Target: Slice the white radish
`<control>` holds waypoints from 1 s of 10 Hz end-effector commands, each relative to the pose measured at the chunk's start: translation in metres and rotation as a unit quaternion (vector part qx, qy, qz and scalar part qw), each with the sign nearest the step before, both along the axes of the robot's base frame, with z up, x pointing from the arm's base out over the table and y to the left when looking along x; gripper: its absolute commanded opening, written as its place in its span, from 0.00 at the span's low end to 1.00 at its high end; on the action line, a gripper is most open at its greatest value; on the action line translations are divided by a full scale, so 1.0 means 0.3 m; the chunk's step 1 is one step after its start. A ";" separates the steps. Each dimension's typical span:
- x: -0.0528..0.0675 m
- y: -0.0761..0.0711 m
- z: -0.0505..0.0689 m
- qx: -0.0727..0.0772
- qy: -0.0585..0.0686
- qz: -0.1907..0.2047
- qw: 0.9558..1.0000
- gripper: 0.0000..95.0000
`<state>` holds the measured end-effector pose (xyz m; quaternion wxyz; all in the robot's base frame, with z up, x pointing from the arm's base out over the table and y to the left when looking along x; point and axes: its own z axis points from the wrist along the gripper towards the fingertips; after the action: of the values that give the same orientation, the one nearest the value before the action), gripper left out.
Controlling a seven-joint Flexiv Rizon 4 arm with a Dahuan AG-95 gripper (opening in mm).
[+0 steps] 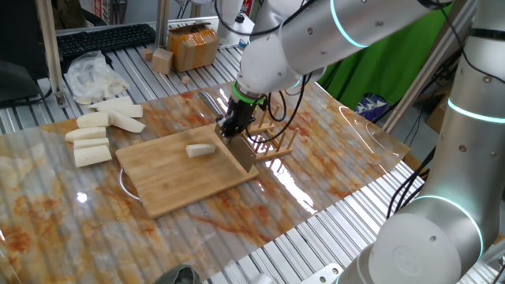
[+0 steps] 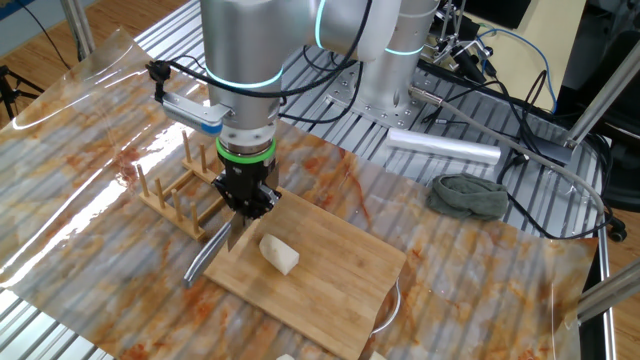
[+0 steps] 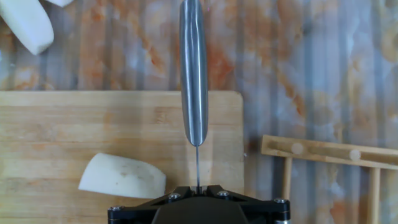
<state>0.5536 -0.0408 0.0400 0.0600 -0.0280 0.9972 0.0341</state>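
Note:
The white radish (image 1: 200, 150) is a short cream stick lying on the wooden cutting board (image 1: 170, 189). It also shows in the other fixed view (image 2: 279, 253) and at the lower left of the hand view (image 3: 123, 176). My gripper (image 1: 235, 126) is shut on a steel knife (image 1: 243, 151), seen edge-on in the hand view (image 3: 193, 74). The knife hangs over the board's edge nearest the rack, beside the radish and apart from it. In the other fixed view the gripper (image 2: 247, 205) holds the knife (image 2: 212, 250) just left of the radish.
A wooden rack (image 1: 272, 143) stands right beside the board, close to the gripper. Several larger radish sticks (image 1: 99, 130) and a white plastic bag (image 1: 91, 75) lie beyond the board. A cardboard box (image 1: 193, 46) sits at the back. A grey cloth (image 2: 468, 195) lies near the arm's base.

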 end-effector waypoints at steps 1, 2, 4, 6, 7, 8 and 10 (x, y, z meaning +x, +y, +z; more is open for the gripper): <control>-0.005 -0.003 -0.022 -0.002 0.000 -0.005 1.000 0.00; -0.005 -0.003 -0.020 -0.003 0.003 -0.007 1.000 0.00; -0.005 -0.003 -0.024 -0.002 0.002 -0.010 1.000 0.00; -0.006 -0.003 -0.026 -0.006 0.002 -0.014 1.000 0.00; -0.006 -0.003 -0.025 -0.005 0.003 -0.016 1.000 0.00; -0.006 -0.003 -0.025 -0.004 0.004 -0.018 1.000 0.00; -0.005 -0.002 -0.025 -0.004 0.004 -0.022 1.000 0.00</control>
<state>0.5522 -0.0412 0.0349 0.0568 -0.0064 0.9979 0.0302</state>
